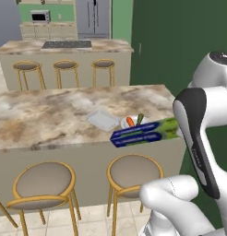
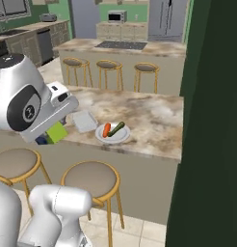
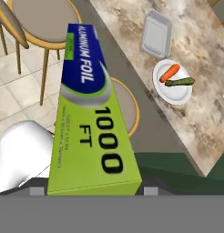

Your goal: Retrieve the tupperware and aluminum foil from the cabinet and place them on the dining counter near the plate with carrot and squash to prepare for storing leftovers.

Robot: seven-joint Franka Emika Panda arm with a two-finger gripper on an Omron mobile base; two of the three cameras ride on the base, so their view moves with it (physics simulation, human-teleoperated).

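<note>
The white arm rises from the base and bends forward at the elbow, so that the hand reaches out over the near edge of the marble dining surface (image 1: pixel 50 115). The hand looks down from above on the stools and the edge of the surface. The pincer (image 3: pixel 93 191) holds the aluminum foil box (image 3: pixel 89 123) by one end; the box covers its fingertips, and the jaws stand partly apart, closed on the sides of the box. The box is long, blue at the far end and green at the near end. It sticks out from the hand, level, above the front edge of the surface and the stool (image 1: pixel 134 173) below.

On the surface lies the tupperware (image 1: pixel 103 119), a flat clear container, resting near the front edge. Just beside it is the white plate (image 2: pixel 112 135) with the carrot (image 2: pixel 106 129) and the green squash (image 2: pixel 117 128). In the left base view the foil box (image 1: pixel 145 132) hangs in front of the plate and hides a part of it. I cannot tell whether the box touches the surface.
</note>
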